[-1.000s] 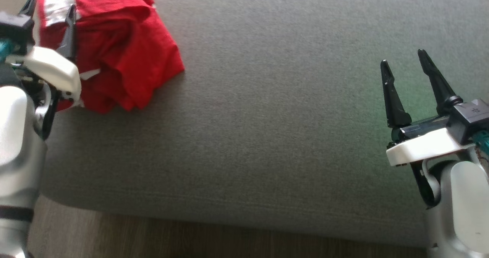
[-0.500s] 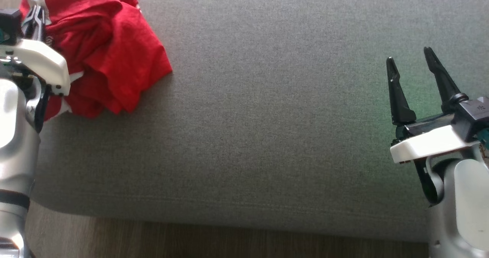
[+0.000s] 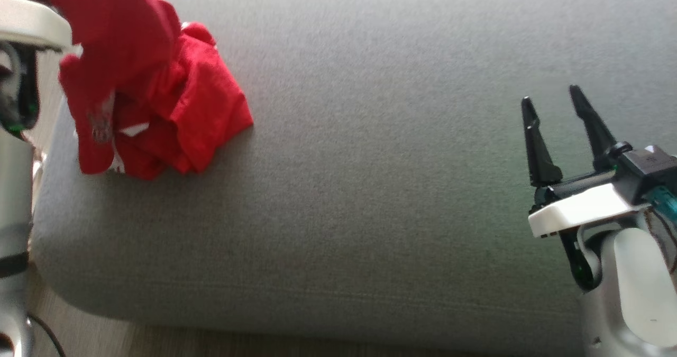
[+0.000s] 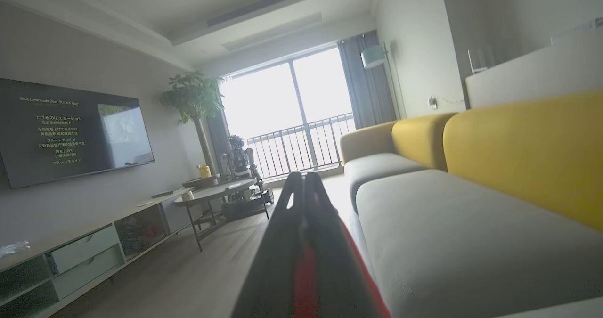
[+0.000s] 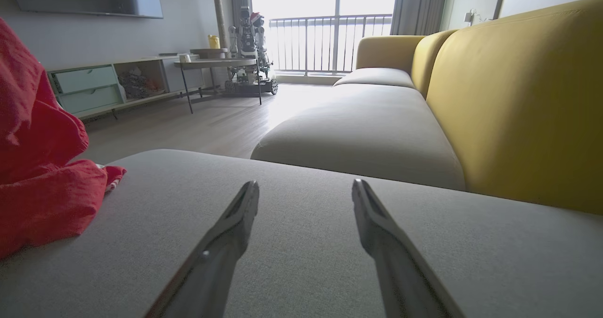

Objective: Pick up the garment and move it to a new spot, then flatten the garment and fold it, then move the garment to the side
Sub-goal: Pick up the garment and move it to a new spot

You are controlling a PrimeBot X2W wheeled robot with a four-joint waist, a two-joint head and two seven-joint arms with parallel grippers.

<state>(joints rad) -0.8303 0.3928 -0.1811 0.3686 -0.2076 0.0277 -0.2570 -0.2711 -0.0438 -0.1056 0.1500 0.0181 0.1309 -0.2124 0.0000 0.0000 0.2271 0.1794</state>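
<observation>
The red garment [image 3: 158, 98] is bunched at the far left of the grey sofa seat [image 3: 370, 161]. Its upper part is pulled up towards my left arm's white wrist [image 3: 31, 24], while its lower folds still rest on the cushion. In the left wrist view my left gripper [image 4: 301, 176] is shut, with a strip of the red cloth [image 4: 306, 271] pinched between its fingers. My right gripper [image 3: 550, 94] hovers open over the right side of the seat, far from the garment. The right wrist view shows the right gripper [image 5: 305, 183] spread wide and the garment [image 5: 37, 200] at the left.
The seat's front edge drops to a wooden floor [image 3: 158, 341], where a dark cable [image 3: 47, 336] lies at the lower left. A yellow backrest [image 5: 518, 96] runs along the sofa's right side. Across the room stand a coffee table [image 4: 221, 193] and a low cabinet [image 4: 85, 252].
My left gripper has gone from open to shut on the garment and has lifted its top part off the cushion. The head camera has shifted. The right gripper stays open.
</observation>
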